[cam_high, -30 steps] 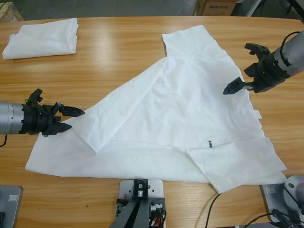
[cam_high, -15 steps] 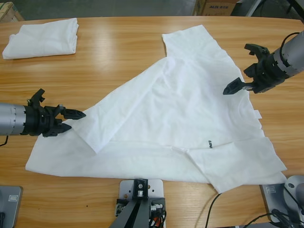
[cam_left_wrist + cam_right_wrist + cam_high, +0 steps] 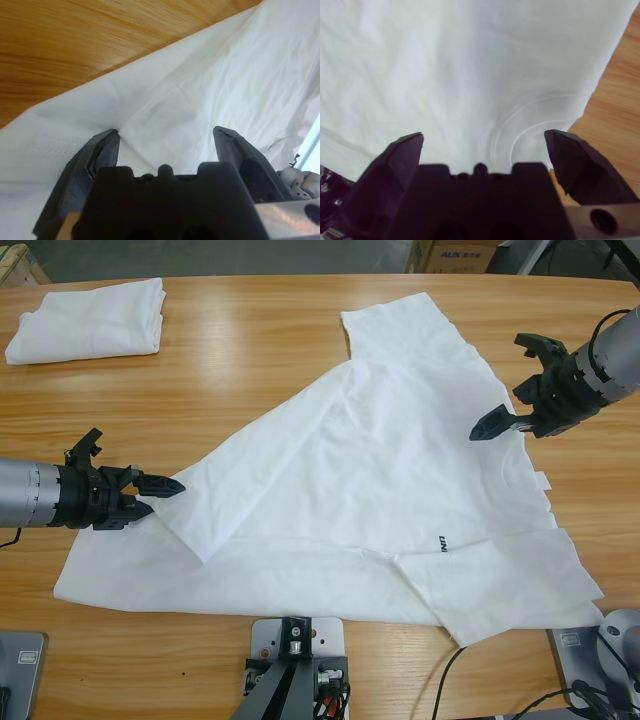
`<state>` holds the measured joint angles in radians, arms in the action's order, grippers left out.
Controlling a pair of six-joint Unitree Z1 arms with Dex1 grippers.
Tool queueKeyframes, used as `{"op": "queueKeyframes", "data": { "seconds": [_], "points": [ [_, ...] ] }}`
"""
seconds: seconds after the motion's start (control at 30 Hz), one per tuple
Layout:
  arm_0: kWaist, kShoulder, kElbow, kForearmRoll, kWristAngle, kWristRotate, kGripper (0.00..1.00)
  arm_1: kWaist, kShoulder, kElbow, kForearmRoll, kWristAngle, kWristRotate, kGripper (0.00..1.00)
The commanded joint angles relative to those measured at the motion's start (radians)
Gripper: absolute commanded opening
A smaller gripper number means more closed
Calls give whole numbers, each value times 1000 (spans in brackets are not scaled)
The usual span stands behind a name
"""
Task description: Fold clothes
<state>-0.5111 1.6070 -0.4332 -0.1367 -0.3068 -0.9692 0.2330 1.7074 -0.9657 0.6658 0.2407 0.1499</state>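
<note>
Two grippers stood wide open and empty over the spread T-shirt (image 3: 390, 490) on the table (image 3: 250, 350): left gripper (image 3: 158, 494) at its folded edge, right gripper (image 3: 512, 382) above its collar. Beyond it lay a folded T-shirt (image 3: 90, 318).

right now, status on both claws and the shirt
Left claw open at the spread T-shirt's left edge, holding nothing. Right claw open over its collar side, empty. Shirt partly folded, diagonal flap. Folded T-shirt at far corner, nothing in the way.
</note>
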Motion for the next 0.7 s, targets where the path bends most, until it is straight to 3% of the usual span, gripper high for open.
{"op": "queueKeyframes", "data": {
  "seconds": [0.03, 0.07, 0.17, 0.2, 0.23, 0.7],
  "points": [
    [-12, 37, 2, 3, 6, 56, 308, -1, -19, 28, -11, -3, 14, 982],
    [-13, 38, 0, 3, 4, 67, 213, -1, -19, 28, -11, -2, 14, 982],
    [-14, 42, -5, 3, 1, 72, 186, -1, -20, 30, -11, -1, 14, 982],
    [-14, 42, -6, 3, 1, 73, 55, -1, -21, 30, -11, -1, 15, 982],
    [-14, 42, -6, 2, 3, 75, 0, -1, -22, 31, -11, -1, 15, 982],
    [-41, 18, -17, 6, 14, 91, 0, -1, -25, 34, -12, -3, 16, 982]
  ]
}}
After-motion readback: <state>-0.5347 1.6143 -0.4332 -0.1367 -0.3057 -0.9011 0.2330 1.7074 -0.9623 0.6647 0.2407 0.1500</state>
